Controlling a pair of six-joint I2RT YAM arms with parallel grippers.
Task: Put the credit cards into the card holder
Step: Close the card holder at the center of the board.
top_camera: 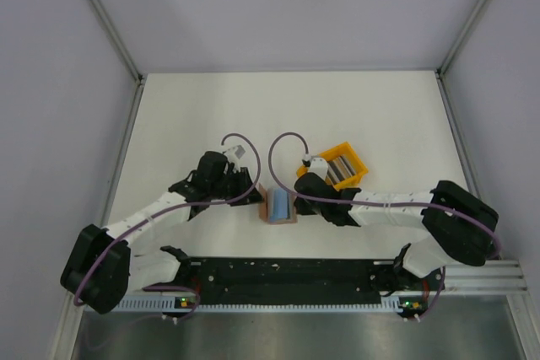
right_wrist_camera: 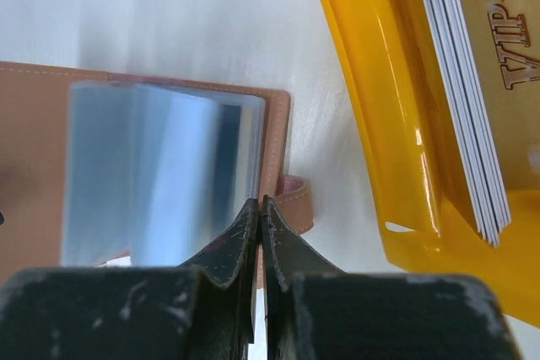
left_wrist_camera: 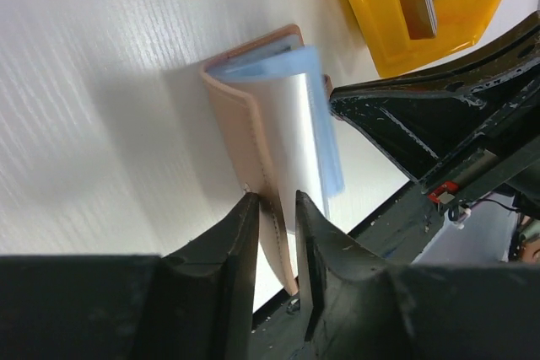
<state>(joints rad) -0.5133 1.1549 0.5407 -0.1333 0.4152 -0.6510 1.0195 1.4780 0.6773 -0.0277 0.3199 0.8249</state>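
Note:
The tan card holder [top_camera: 278, 220] stands partly open on the white table between my two grippers. A light blue card [top_camera: 279, 202] stands between its covers. In the left wrist view my left gripper [left_wrist_camera: 277, 208] is partly open around the edge of the holder's upright left cover [left_wrist_camera: 245, 124], with the blue card [left_wrist_camera: 270, 65] just beyond. In the right wrist view my right gripper [right_wrist_camera: 260, 204] is pinched shut on the holder's [right_wrist_camera: 34, 149] right edge, beside the blue card [right_wrist_camera: 160, 174]. In the top view the left gripper [top_camera: 253, 194] and right gripper [top_camera: 301, 201] flank the holder.
A bright yellow tray [top_camera: 354, 176] sits just behind the right gripper, holding a stack of cards [top_camera: 339, 166] on edge; the tray rim [right_wrist_camera: 371, 99] and the stack [right_wrist_camera: 464, 99] show in the right wrist view. The black base rail [top_camera: 278, 276] runs along the near edge.

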